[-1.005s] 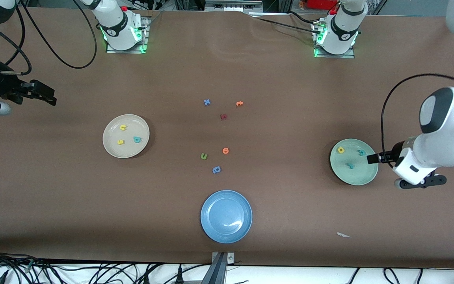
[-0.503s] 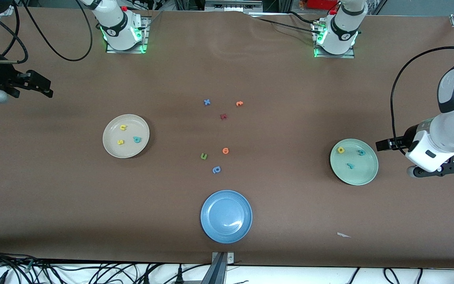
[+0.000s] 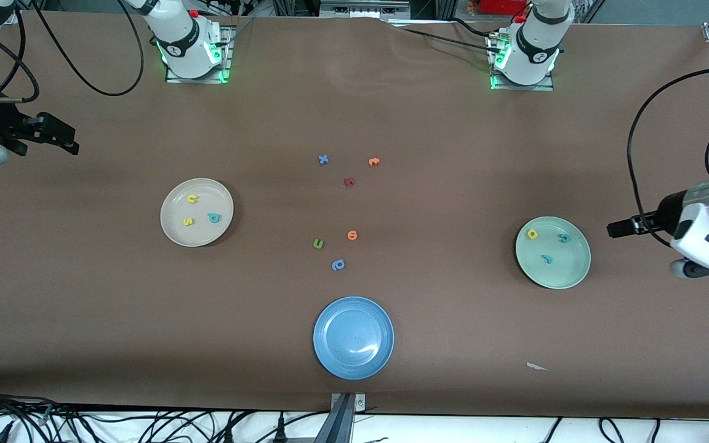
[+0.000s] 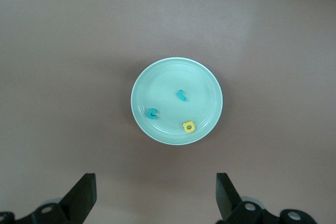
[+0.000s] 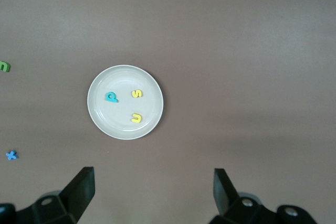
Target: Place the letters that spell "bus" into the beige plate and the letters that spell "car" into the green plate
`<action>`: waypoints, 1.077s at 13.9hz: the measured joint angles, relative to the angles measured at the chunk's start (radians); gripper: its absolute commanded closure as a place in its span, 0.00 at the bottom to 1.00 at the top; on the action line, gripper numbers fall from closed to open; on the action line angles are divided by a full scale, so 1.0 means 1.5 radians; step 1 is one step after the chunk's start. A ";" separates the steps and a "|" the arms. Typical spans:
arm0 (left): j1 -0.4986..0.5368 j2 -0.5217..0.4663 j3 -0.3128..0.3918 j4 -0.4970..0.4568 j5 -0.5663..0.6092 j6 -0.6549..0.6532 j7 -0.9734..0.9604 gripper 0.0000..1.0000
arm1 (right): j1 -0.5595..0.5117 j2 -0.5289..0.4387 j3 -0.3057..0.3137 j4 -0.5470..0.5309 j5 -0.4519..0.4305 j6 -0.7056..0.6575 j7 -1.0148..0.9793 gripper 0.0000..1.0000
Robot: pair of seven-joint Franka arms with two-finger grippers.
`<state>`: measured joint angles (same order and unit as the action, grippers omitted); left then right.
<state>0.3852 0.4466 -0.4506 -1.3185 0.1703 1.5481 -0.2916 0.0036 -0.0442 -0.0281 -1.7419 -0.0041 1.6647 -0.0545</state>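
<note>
Looks basically finished. Beige plate (image 3: 197, 212) toward the right arm's end of the desk, well apart from the blue plate (image 3: 353, 337), holding the teal b (image 3: 213, 217), yellow u (image 3: 192, 199) and yellow s (image 3: 188, 221), all flat and apart from each other. Green plate (image 3: 552, 251) toward the left arm's end, carrying the teal c (image 3: 564, 238), yellow a (image 3: 533, 233) and darker r (image 3: 547, 259), also spaced out, probably from being dropped in one at a time.

Left end effector (image 3: 618, 229) released and empty, hanging just off the green plate's rim toward the desk's end. Right end effector (image 3: 59, 136) also released and empty, up over the desk edge, away from the beige plate. Leftover green u (image 3: 318, 244), periwinkle letter (image 3: 338, 265) and orange letter (image 3: 352, 235) sitting loose on the desk just farther from the front camera than the blue plate, rightly ignored.
</note>
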 measured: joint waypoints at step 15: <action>-0.214 -0.152 0.293 -0.137 -0.165 0.155 0.148 0.00 | -0.001 0.016 -0.005 0.020 0.023 -0.035 0.022 0.00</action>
<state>0.0644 0.2180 -0.0114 -1.5243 -0.0776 1.7804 -0.0701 0.0024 -0.0197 -0.0360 -1.7115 0.0311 1.6121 -0.0215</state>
